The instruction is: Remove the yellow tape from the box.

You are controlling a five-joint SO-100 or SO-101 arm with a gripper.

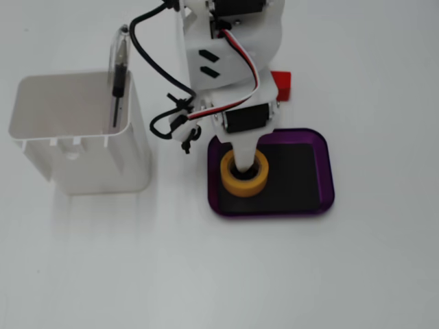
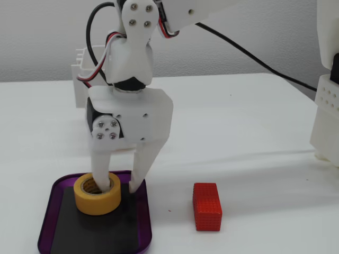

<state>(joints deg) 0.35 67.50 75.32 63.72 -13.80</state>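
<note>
The yellow tape (image 1: 243, 180) (image 2: 97, 199) lies flat in the left part of the purple box (image 1: 328, 173) (image 2: 143, 227) as the top-down fixed view shows it. My white gripper (image 1: 243, 155) (image 2: 119, 188) is down over the tape and stands open. In the side fixed view one finger (image 2: 101, 177) reaches into the roll's core. The other finger (image 2: 139, 174) is outside the roll's right wall, with its tip low over the box floor. A gap shows between that finger and the tape.
A red block (image 1: 281, 83) (image 2: 206, 206) lies on the table just outside the box. A tall white container (image 1: 75, 137) (image 2: 80, 79) holding a pen (image 1: 118, 75) stands to the left in the top-down view. A white structure (image 2: 327, 95) stands at the side view's right edge.
</note>
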